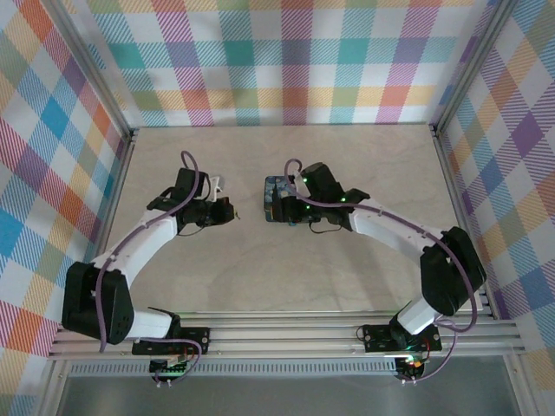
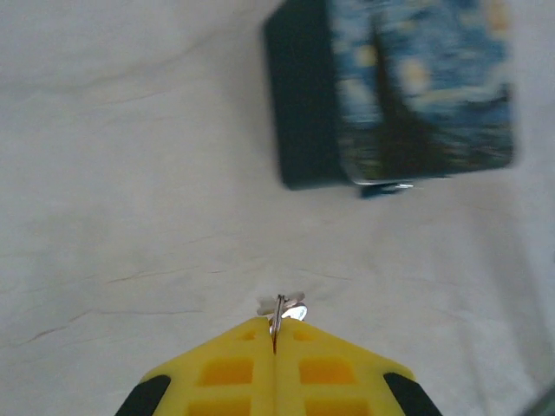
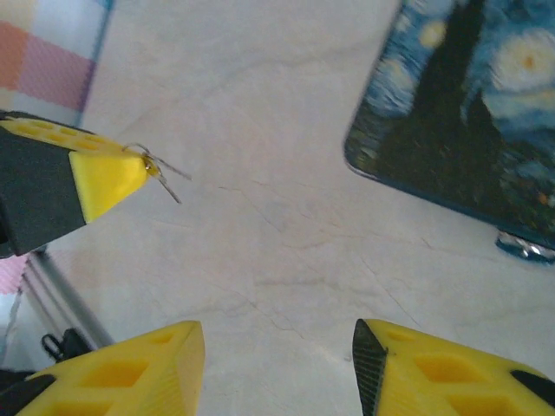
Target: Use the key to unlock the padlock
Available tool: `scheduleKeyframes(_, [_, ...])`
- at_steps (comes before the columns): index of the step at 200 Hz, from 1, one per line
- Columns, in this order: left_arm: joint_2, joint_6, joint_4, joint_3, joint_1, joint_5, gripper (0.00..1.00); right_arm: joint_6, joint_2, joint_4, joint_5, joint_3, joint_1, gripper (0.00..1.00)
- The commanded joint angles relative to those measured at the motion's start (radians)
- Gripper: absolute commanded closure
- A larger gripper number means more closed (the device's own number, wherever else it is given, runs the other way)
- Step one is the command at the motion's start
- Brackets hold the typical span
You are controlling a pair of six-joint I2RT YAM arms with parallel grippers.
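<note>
My left gripper [image 2: 276, 334] is shut on the key [image 2: 279, 310], a thin metal piece that sticks out past the yellow fingertips [image 2: 325, 351]. In the top view the left gripper [image 1: 231, 211] sits left of the starry-print tin box [image 1: 276, 198]. The padlock [image 2: 387, 186] hangs at the near edge of the tin box [image 2: 399, 87], a fair gap ahead of the key. My right gripper [image 3: 277, 364] is open over bare table with nothing between its fingers. Its view shows the key [image 3: 161, 176] in the left gripper's tip at the left and the padlock [image 3: 525, 248] at the far right.
The tin box [image 3: 468, 113] rests on the pale tabletop [image 1: 286, 277] near its middle, partly under the right arm's wrist [image 1: 316, 186]. Checked walls [image 1: 286, 61] close off the back and both sides. An aluminium rail [image 1: 286, 334] runs along the near edge.
</note>
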Motion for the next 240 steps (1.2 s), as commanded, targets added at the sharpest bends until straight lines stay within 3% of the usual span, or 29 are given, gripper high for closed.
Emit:
scheduleKeyframes(1, [-0.021, 0.112, -0.047, 0.061, -0.007, 0.206, 1.0, -0.155, -0.044, 0.073, -0.212, 0.026, -0.012, 0.47])
scheduleKeyframes(33, [-0.026, 0.23, -0.163, 0.161, -0.011, 0.315, 1.0, -0.361, -0.09, 0.015, -0.237, 0.042, -0.018, 0.38])
scheduleKeyframes(60, [-0.005, 0.278, -0.24, 0.224, -0.012, 0.406, 1.0, -0.468, -0.11, 0.051, -0.327, 0.022, -0.026, 0.34])
scheduleKeyframes(92, [0.015, 0.297, -0.298, 0.257, -0.012, 0.425, 1.0, -0.516, -0.134, 0.216, -0.383, -0.062, -0.025, 0.33])
scheduleKeyframes(240, [0.026, 0.297, -0.383, 0.278, -0.018, 0.49, 1.0, -0.748, 0.097, 0.25, -0.57, 0.106, 0.02, 0.26])
